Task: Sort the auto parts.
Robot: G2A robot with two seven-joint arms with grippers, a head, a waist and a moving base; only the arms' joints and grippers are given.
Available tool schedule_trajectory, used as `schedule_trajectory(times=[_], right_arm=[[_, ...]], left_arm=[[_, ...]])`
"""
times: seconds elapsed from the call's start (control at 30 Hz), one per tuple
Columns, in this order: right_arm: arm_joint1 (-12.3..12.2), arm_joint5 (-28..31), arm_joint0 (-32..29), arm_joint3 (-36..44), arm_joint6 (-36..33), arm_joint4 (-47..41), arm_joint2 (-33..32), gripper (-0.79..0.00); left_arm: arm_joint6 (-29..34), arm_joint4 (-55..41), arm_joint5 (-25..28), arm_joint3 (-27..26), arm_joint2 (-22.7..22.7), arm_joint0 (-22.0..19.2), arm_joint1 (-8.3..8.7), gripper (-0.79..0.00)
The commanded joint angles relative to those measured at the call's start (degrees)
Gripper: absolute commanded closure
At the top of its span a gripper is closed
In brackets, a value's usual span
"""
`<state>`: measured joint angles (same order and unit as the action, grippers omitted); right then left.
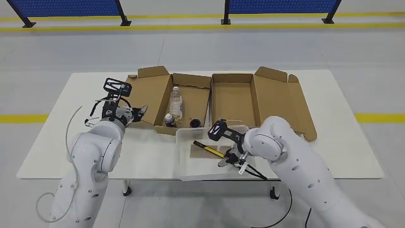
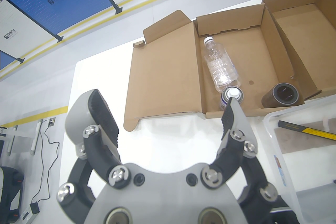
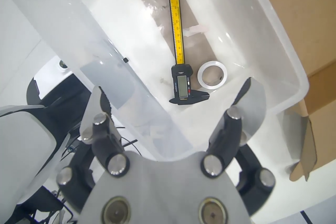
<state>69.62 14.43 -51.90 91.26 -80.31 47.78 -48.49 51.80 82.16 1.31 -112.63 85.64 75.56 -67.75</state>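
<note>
On my left, the left jaws hang wide apart with nothing between them, above the white bench (image 1: pixel 63 101) just beside the folded-out lid of the left cardboard box (image 1: pixel 190 88). In that box a clear plastic bottle (image 2: pixel 221 64) lies on its side, cap toward the far wall. A small spray can (image 2: pixel 231 95) sits right at the bottle's base against the near wall. Further right, in the near corner of the same box, a dark cylinder (image 2: pixel 282 95) stands upright with its open end up.

In front of the two boxes, at the near edge of the bench, stands a clear plastic bin (image 1: pixel 183 164). On its floor a black-and-yellow digital caliper (image 3: pixel 176 25) lies flat. A metal ring (image 3: pixel 212 74) lies just beside the caliper's display head; I cannot tell whether the two touch. The right jaws are spread open and hold nothing, poised over the near end of the bin, above the caliper head and the ring.

To the right of the first box sits the right cardboard box (image 1: pixel 233 98), its lid folded out to the right.
</note>
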Motion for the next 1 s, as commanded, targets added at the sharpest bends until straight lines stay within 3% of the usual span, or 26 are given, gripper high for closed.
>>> schedule_trajectory(times=[0.0,0.03,0.2,0.43,0.6,0.67,0.7,0.77,0.9,0.97], right_arm=[[0.36,0.26,0.79,-1.62,-0.39,0.04,1.64,-0.542],[0.56,0.35,1.19,-2.31,-0.36,0.08,2.38,-0.483],[1.51,0.22,2.61,-5.82,-0.19,0.42,5.84,-0.566],[2.74,-0.46,4.38,-10.46,0.23,0.95,9.26,-0.536],[3.46,-1.33,5.44,-13.26,0.44,1.06,10.69,-0.585],[3.74,-1.28,5.81,-14.04,0.74,0.68,11.09,-0.483],[3.85,-1.41,5.95,-14.42,0.80,0.52,11.23,-0.493],[4.07,-1.64,6.26,-14.94,0.58,0.47,11.62,-0.379],[4.46,-2.76,6.66,-16.35,-0.19,0.04,12.12,-0.385],[4.62,-2.76,6.88,-16.78,-0.19,-0.43,12.21,-0.280]], left_arm=[[0.00,0.00,0.00,0.00,0.00,0.00,0.00,-0.785],[0.00,0.00,0.00,0.00,0.00,0.00,0.00,-0.785],[0.00,0.00,0.00,0.00,0.00,0.00,0.00,-0.785],[0.00,0.00,0.00,0.00,0.00,0.00,0.00,-0.785],[0.00,0.00,0.00,0.00,0.00,0.00,0.00,-0.785],[0.00,0.00,0.00,0.00,0.00,0.00,0.00,-0.785],[0.00,0.00,0.00,0.00,0.00,0.00,0.00,-0.785],[0.00,0.00,0.00,0.00,0.00,0.00,0.00,-0.785],[0.00,0.00,0.00,0.00,0.00,0.00,0.00,-0.785],[0.00,0.00,0.00,0.00,0.00,0.00,0.00,-0.785]])
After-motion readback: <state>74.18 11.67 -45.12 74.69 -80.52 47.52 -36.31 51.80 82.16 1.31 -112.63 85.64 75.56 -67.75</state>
